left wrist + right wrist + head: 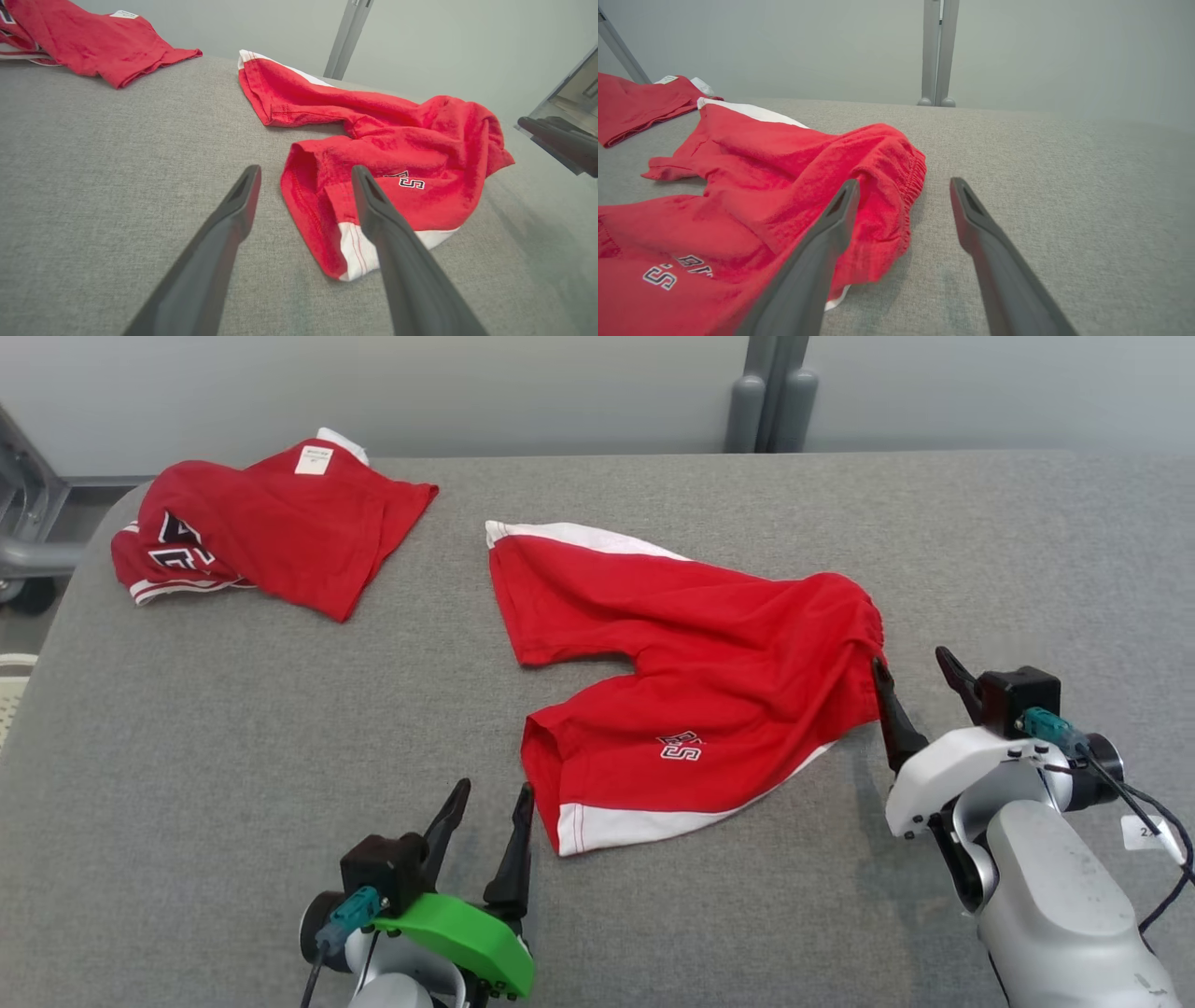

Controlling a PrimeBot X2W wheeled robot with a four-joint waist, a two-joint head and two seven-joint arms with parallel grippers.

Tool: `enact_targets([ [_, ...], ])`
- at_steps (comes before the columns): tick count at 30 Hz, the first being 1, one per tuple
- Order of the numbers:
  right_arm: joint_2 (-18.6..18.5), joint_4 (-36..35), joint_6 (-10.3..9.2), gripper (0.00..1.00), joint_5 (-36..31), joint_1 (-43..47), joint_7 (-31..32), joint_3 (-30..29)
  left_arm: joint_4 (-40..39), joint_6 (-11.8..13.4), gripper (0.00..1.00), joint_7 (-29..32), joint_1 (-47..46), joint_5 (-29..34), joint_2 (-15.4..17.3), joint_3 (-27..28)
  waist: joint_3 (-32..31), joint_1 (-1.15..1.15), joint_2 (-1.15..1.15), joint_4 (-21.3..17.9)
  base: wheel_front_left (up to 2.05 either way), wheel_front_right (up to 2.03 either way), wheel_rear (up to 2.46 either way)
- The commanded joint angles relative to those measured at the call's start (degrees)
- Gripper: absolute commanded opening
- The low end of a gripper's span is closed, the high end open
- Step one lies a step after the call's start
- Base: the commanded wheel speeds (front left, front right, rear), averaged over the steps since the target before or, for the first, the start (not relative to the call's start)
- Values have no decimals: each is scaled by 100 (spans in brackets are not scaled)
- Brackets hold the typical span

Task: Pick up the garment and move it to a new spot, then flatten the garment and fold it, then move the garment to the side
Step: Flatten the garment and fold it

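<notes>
Red shorts lie rumpled on a grey table, waistband to the robot's right, legs to its left. The right gripper, fingers spread and empty, is nearest, at the waistband. The left gripper, also spread, sits beside the near leg hem.

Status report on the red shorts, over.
Left gripper open, by the leg hem. Right gripper open at the waistband. Red shorts spread out, rumpled, not folded. Other red garment at far left, apart.
</notes>
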Motion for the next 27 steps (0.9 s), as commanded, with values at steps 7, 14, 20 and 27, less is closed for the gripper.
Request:
enact_targets([
  [7, 19, -1041, 1, 100, 3, 763, -96, -53, 293, -135, 100, 219, -237, -229, 14, -318, -64, 0, 0, -445, 0, 0, 0],
  [14, 160, -1929, 1, 100, -73, 1286, -69, -140, 908, -156, 100, 444, -622, -531, 14, -594, 32, 0, 0, -692, 0, 0, 0],
  [20, 230, -2367, 1, 100, -120, 1527, 78, -236, 1459, -136, 100, 524, -915, -749, 14, -771, 104, 0, 0, -843, 0, 0, 0],
  [27, 294, -2660, 1, 100, -179, 1642, 192, -297, 1925, 34, 41, 455, -1170, -956, 14, -941, 143, 0, 0, -906, 0, 0, 0],
])
